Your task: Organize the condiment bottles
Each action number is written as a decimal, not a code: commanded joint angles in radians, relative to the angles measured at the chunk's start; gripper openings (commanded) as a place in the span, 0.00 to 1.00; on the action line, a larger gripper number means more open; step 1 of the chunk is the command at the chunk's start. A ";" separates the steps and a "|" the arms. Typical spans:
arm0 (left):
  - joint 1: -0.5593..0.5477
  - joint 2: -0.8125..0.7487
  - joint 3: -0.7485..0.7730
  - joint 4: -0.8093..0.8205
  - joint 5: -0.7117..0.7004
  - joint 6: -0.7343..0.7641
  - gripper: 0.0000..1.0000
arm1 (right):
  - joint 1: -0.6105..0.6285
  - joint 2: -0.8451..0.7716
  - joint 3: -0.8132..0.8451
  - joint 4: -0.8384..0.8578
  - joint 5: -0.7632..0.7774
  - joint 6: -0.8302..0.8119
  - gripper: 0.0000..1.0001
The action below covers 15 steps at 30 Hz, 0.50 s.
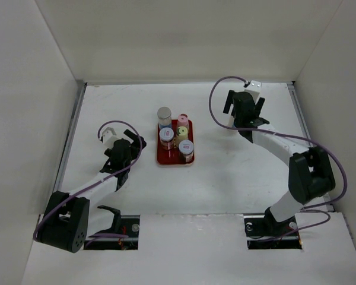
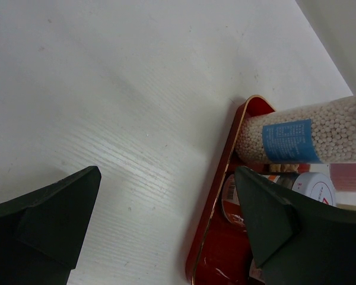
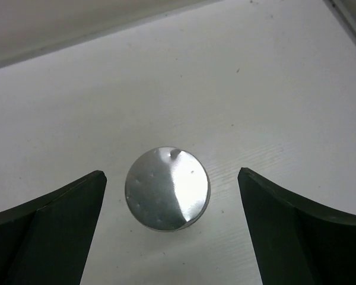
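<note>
- A red tray (image 1: 165, 158) lay near the middle of the desk (image 1: 107, 107), between the two arms.
- Five condiment bottles (image 1: 182, 132) stood upright and close together on the tray.
- A silver-capped bottle (image 1: 164, 114) stood at the tray's far left corner, with a pink-lidded bottle (image 1: 183, 119) just beside it on the right.
- A yellowish-lidded bottle (image 1: 182, 132) stood just nearer than the pink one. Two white-lidded bottles stood nearby, one (image 1: 167, 135) to its left and one (image 1: 186, 146) nearest the arms.
- In the left wrist view, the tall bottle at the tray's corner (image 2: 302, 139) was full of small white beads and carried a blue label. Part of a white lid with red print (image 2: 317, 187) showed beside it.
- The left end effector (image 2: 166, 172) sat over bare desk just beside the tray's left rim. Its fingers were spread and gripped nothing, and the right finger overlapped the tray's edge in that view.
- A sixth bottle (image 3: 167, 188) stood alone toward the far right of the desk, well apart from the tray. It was seen from straight above, so only its round silver cap showed.
- The right end effector (image 3: 170, 173) hung directly over that lone bottle. Its fingers were spread wide to either side of the cap, with a clear gap on both sides.
</note>
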State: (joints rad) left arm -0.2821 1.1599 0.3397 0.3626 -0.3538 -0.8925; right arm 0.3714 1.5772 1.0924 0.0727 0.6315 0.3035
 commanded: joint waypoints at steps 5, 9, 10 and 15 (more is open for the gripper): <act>0.002 -0.006 -0.004 0.042 0.001 -0.008 1.00 | -0.027 0.095 0.107 -0.031 -0.076 -0.009 0.97; 0.007 -0.002 -0.002 0.041 0.012 -0.008 1.00 | -0.038 0.133 0.121 -0.030 -0.081 0.002 0.77; 0.004 -0.005 -0.002 0.042 0.004 -0.010 1.00 | -0.038 0.133 0.121 -0.030 -0.081 0.003 0.71; 0.011 -0.002 -0.002 0.038 0.010 -0.010 1.00 | 0.000 -0.003 0.077 0.022 -0.053 0.002 0.52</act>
State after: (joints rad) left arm -0.2806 1.1622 0.3397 0.3630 -0.3515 -0.8940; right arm 0.3435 1.6978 1.1603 0.0254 0.5602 0.3096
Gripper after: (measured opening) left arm 0.997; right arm 0.682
